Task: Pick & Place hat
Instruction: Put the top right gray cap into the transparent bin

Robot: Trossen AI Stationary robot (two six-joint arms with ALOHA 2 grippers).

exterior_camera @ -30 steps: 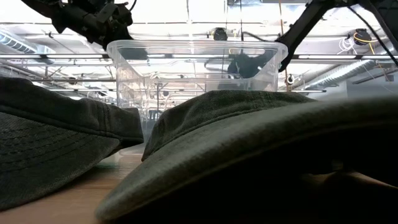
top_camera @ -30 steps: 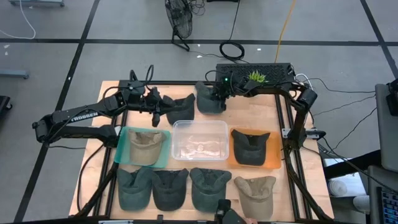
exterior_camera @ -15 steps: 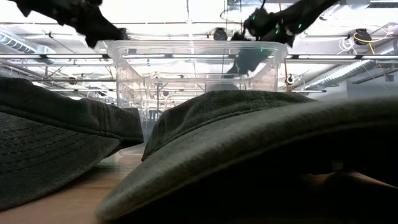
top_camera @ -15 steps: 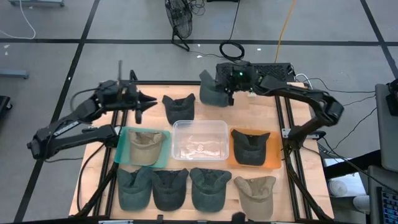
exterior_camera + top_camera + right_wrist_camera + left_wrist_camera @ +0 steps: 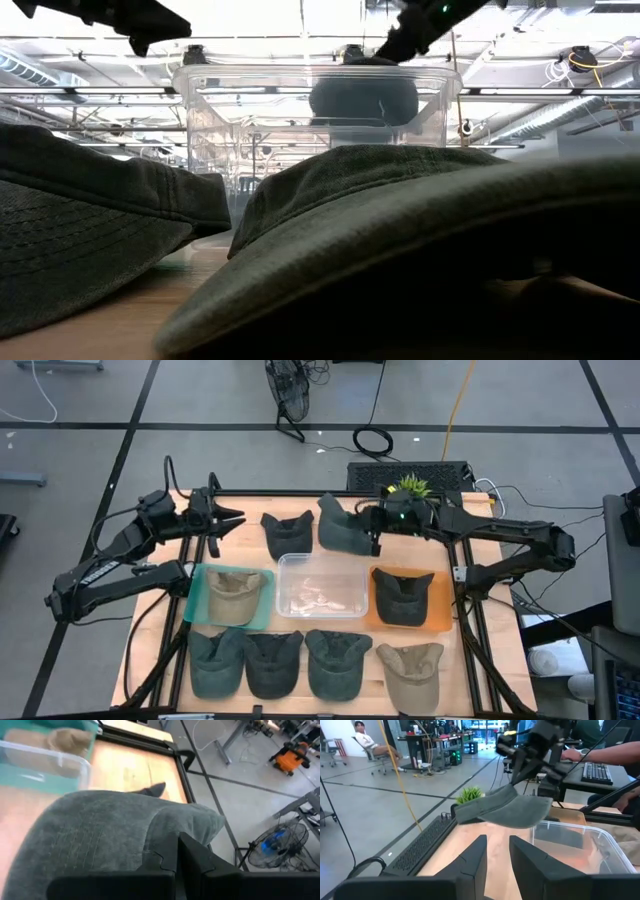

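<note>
Above table, right fingers pinch grey hat, lifted.

Left arm: I see dark, near-black links, slim tubes between bulkier joints.
Left arm cable: I see a thin black cable looping up off the top of the arm, at about 12 o'clock.
Left gripper: I see two flat dark fingers with angled, stepped inner edges.
Right arm: I see the same dark finish and jointed build.
Right arm light: I see a small green light glowing on the wrist.
Right gripper: I see matte black fingers with notched edges.
</note>
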